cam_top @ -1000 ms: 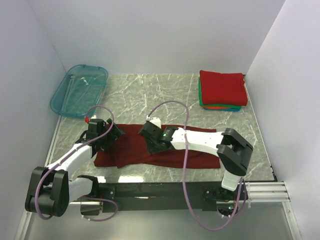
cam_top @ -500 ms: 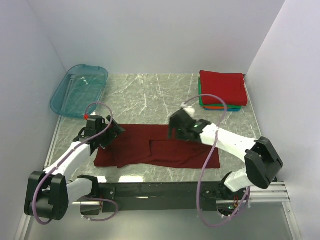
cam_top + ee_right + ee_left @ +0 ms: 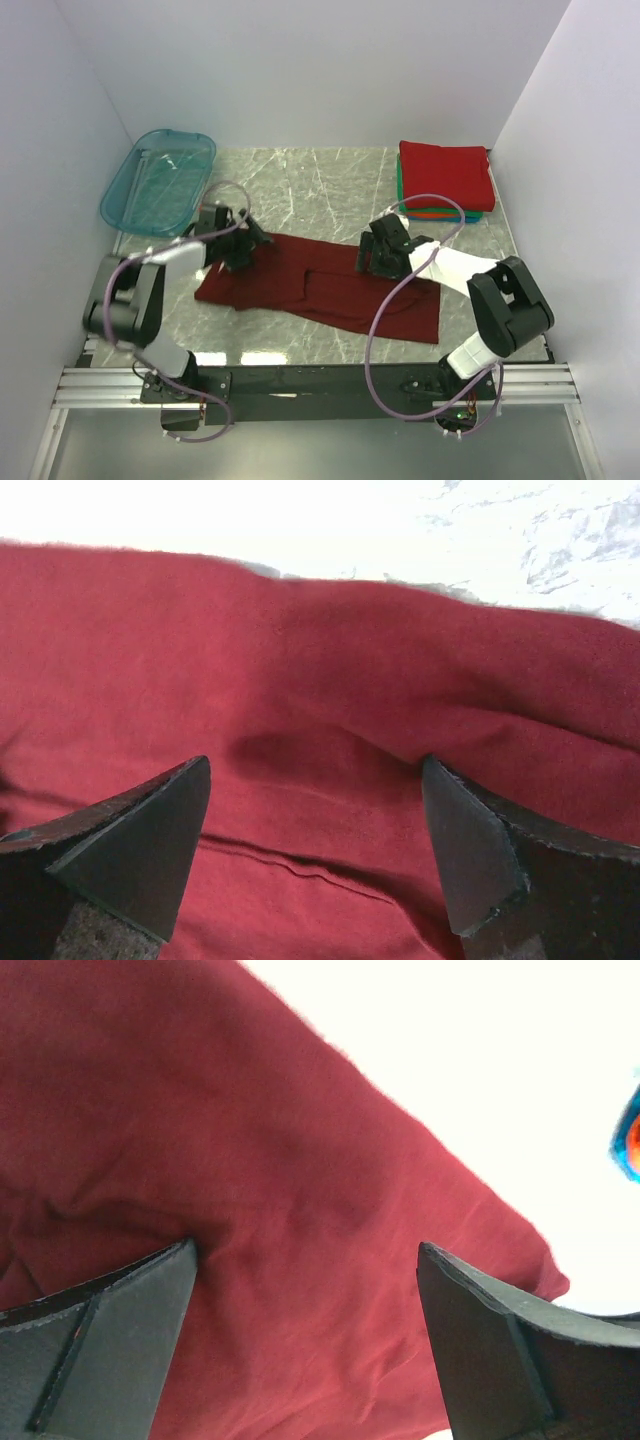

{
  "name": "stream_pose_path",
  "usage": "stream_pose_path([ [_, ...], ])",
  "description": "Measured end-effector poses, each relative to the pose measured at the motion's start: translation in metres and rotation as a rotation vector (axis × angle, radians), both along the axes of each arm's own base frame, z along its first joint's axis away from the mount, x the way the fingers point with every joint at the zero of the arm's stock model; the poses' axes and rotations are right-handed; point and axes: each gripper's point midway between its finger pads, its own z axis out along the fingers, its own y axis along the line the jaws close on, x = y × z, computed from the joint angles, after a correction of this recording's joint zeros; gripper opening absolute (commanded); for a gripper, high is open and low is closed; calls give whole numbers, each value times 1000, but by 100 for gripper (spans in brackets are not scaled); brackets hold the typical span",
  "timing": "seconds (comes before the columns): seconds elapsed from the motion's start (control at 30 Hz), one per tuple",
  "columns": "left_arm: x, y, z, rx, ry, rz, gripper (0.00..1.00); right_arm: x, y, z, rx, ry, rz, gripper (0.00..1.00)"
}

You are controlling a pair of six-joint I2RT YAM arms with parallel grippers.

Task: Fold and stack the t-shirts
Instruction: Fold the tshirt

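A dark maroon shirt (image 3: 318,292) lies spread out across the near middle of the desk (image 3: 300,190). The left tool (image 3: 243,246) is at its far left corner and the right tool (image 3: 372,260) at its far edge. Both have their jaws wide apart and grip nothing. A stack of folded shirts (image 3: 445,178) sits at the far right.
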Motion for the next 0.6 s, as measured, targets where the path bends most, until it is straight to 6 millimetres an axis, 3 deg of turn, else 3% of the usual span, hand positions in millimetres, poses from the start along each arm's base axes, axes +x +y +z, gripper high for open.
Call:
stream_pose_path([
  [0.17,68,-24,5,-19,-25,-48,99,-8,4,1,33,-60,27,92],
  [0.27,112,-41,7,-28,-40,-78,99,-28,16,2,50,-81,83,92],
  [0.47,197,-101,14,-47,-98,-162,99,-118,84,6,150,-15,377,92],
  [0.53,215,-130,15,-76,-123,-207,100,-153,105,8,204,40,485,92],
  [0.6,226,-157,16,-108,-154,-245,99,-173,115,9,230,72,547,92],
])
